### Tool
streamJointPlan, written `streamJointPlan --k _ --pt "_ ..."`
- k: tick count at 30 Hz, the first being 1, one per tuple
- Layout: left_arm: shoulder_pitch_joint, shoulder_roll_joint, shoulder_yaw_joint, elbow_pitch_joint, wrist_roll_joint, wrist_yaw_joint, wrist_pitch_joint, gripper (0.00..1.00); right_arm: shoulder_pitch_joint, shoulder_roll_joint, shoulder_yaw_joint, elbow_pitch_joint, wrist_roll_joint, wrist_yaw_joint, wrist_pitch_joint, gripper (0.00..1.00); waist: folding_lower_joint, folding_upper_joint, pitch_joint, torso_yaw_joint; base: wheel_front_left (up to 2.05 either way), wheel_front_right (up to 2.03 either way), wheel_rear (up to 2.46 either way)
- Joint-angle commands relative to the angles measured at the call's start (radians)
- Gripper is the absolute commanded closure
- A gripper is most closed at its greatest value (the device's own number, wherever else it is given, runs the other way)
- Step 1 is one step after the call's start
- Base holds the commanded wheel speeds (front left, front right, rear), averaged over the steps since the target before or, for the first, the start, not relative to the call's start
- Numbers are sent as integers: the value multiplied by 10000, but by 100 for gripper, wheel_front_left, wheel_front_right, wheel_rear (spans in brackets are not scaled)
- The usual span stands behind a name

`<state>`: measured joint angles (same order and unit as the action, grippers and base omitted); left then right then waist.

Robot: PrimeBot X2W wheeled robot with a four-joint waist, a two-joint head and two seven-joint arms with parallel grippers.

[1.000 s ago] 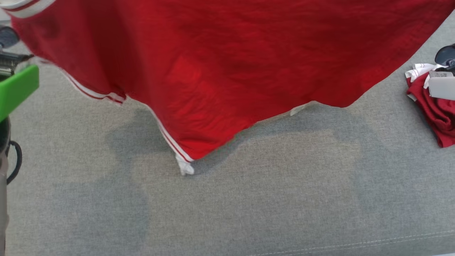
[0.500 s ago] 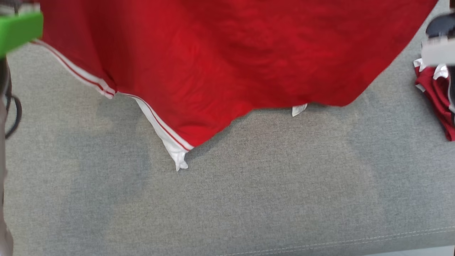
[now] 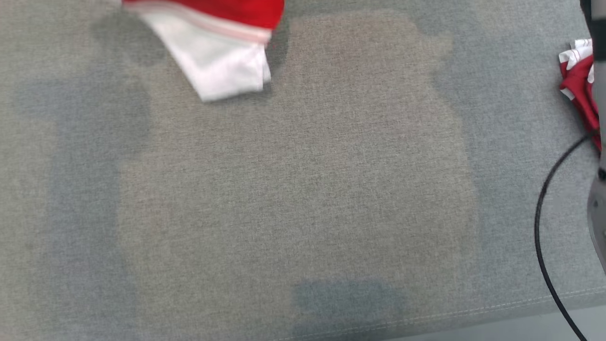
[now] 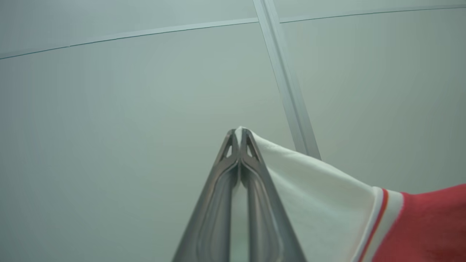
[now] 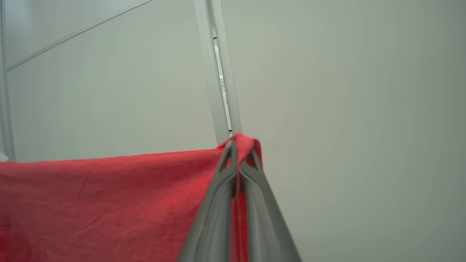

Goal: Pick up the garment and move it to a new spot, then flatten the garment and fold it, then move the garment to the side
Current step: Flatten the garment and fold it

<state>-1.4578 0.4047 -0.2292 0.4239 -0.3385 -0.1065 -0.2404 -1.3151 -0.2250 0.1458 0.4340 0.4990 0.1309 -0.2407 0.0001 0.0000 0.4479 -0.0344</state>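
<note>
The grey bench [image 3: 303, 199] spreads below; the red jersey [image 5: 109, 200] hangs over its far part, long axis side to side between the arms — white flap [image 3: 213, 71] lowest. The left gripper [image 4: 238, 133] pinches its white corner, the right gripper [image 5: 240, 145] its red one, jaws pressed together on cloth.

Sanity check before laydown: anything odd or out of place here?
Nothing damaged. Two oddities: a second red-and-white garment lies crumpled at the head view's right edge, and a black cable hangs across the grey surface beside it. The held garment hangs unevenly, white sleeve lowest.
</note>
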Motion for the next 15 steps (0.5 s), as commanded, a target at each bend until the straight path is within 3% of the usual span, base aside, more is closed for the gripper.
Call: streamJointPlan --k 1,7,15 --pt "-621 -17 95 608 142 -6 -153 100 -651 256 -235 694 61 -4 -191 100 -1 0 106 -92 0 0 0" --pt "-1115 -337 119 1887 41 -94 -234 100 -1226 882 -122 2062 -80 -4 -242 100 -1 0 365 -11 0 0 0" --pt "423 -741 160 2942 -777 -241 -245 100 -124 735 898 2861 253 -4 -247 100 -1 0 876 255 0 0 0"
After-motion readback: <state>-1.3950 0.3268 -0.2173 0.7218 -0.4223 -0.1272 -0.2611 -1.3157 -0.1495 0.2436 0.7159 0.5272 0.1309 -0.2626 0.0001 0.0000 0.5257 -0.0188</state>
